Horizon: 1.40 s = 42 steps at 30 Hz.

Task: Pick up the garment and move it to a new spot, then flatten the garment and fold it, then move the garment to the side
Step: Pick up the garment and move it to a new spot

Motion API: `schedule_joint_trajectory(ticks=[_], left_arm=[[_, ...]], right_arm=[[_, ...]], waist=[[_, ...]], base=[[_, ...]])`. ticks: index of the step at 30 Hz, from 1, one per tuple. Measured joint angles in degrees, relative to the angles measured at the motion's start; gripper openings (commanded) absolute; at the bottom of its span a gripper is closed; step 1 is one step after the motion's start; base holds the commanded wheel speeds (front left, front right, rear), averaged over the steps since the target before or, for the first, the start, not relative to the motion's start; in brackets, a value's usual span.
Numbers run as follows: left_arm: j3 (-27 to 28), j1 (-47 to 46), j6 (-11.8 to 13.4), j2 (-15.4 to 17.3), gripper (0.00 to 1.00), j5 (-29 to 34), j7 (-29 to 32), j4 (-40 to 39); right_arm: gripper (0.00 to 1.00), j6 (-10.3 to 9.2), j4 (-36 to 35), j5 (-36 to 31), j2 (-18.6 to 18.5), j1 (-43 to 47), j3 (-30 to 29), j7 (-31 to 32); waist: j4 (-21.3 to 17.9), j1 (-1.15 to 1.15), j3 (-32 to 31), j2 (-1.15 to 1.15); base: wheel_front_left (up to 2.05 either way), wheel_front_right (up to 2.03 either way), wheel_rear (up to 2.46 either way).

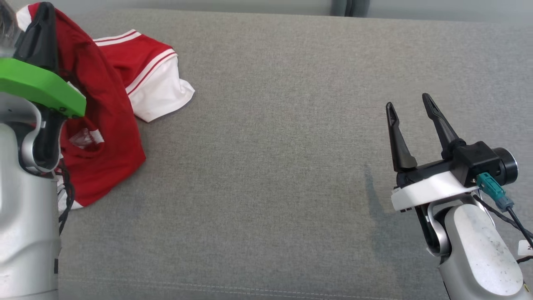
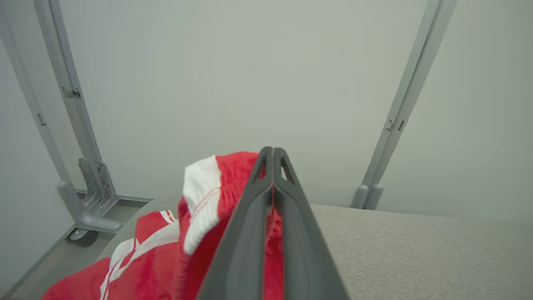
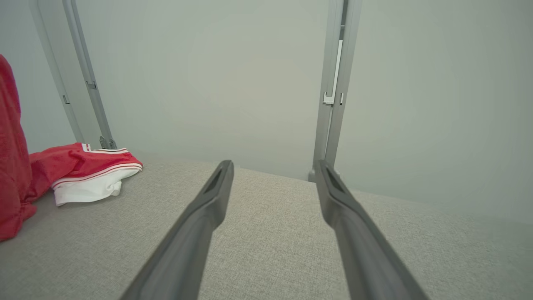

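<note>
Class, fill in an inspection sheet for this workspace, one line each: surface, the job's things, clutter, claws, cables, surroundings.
Surface: grey cloth top, flat, with a stitched seam along the near edge.
Job's things: red and white shirt, bunched at the far left, partly lifted, its lower part and a sleeve resting on the top.
Clutter: nothing seen.
Claws: left claw shut on the shirt; right claw open, holding nothing, over the top at the right.
Cables: black cable with teal plug at the right wrist; black cable beside the left arm.
Surroundings: pale wall, grey posts.
</note>
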Motion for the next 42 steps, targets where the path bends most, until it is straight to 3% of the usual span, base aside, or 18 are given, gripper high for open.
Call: schedule_joint_trajectory(ticks=[5, 14, 28, 38, 39, 40, 41, 42], left_arm=[[-2.94, 0.19, -0.16, -2.38, 0.0, -1.04, 0.22, -1.54], [-10.44, 5.5, -0.58, -12.15, 0.0, -5.52, 2.05, -1.19], [-22.07, 4.39, 0.4, -9.79, 0.0, -5.89, 1.31, 3.98], [-27.03, -2.03, 4.9, -9.79, 0.0, -8.08, -2.97, 6.88], [-27.19, -2.14, 5.28, -9.79, 0.08, -8.11, -3.41, 7.43], [-27.62, -2.14, 5.38, -9.72, 0.44, -8.16, -3.79, 7.73], [-28.32, -2.14, 5.38, -9.55, 0.87, -8.39, -4.28, 7.86], [-28.94, -2.14, 5.38, -9.49, 1.0, -8.75, -4.63, 7.88]], right_arm=[[1.0, -0.44, 0.35, 0.56, 0.32, 1.29, 0.29, 0.0], [1.0, -0.48, 0.67, 0.93, 1.56, 3.42, 2.09, 0.0], [1.0, -0.92, -1.37, 0.93, 1.82, 3.42, 4.71, 0.0], [1.0, -1.42, -1.8, 1.89, 2.1, 3.2, 7.4, 0.0], [1.0, -1.41, -1.79, 1.97, 2.12, 3.05, 7.81, 0.0], [1.0, -1.36, -1.72, 2.23, 2.11, 2.85, 8.31, 0.0], [1.0, -1.26, -1.59, 2.59, 2.12, 2.55, 8.81, 0.0], [1.0, -0.83, -1.51, 2.92, 2.14, 2.16, 9.27, 0.0]], waist=[[-2.21, 0.0, -2.64, 0.0], [-8.39, 0.0, -5.19, 0.0], [-19.82, 0.0, -3.72, 0.0], [-27.33, 0.0, -0.35, 0.0], [-28.09, 0.0, -0.02, 0.0], [-28.85, 0.0, 0.3, 0.0], [-29.64, 0.0, 0.63, 0.0], [-30.41, 0.0, 0.93, 0.0]], base=[[0.0, 0.0, 0.0], [0.0, 0.0, 0.0], [0.0, 0.0, 0.0], [0.0, 0.0, 0.0], [0.0, 0.0, 0.0], [0.0, 0.0, 0.0], [0.0, 0.0, 0.0], [0.0, 0.0, 0.0]])
